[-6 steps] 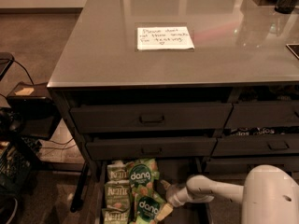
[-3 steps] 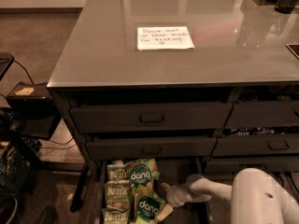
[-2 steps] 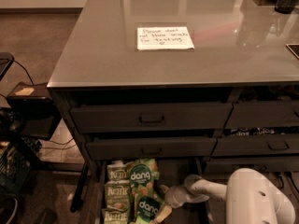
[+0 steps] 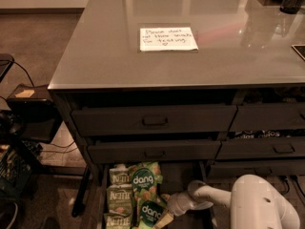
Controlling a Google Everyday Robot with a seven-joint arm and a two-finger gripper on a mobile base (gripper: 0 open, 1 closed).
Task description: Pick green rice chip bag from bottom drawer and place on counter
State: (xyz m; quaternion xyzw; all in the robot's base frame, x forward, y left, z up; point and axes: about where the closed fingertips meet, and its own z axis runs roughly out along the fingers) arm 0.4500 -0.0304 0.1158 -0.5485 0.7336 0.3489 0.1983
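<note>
Stretching low into the bottom drawer (image 4: 183,176), the arm's (image 4: 209,194) jaws, still wide open, touch a green rice chip bag (image 4: 151,213).

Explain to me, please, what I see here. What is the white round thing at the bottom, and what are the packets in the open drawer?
The white round thing is a robot's arm. Only this one arm of the robot is in view. At the arm's end is the hand. It is low in the open bottom drawer, right beside the lower green rice chip bag. It does not yet grip the bag. A second bag of the same kind lies just above, and paler Kettle bags lie to their left. The single camera looks down from above on the cabinet. Its glossy grey counter carries a white handwritten note.
</note>
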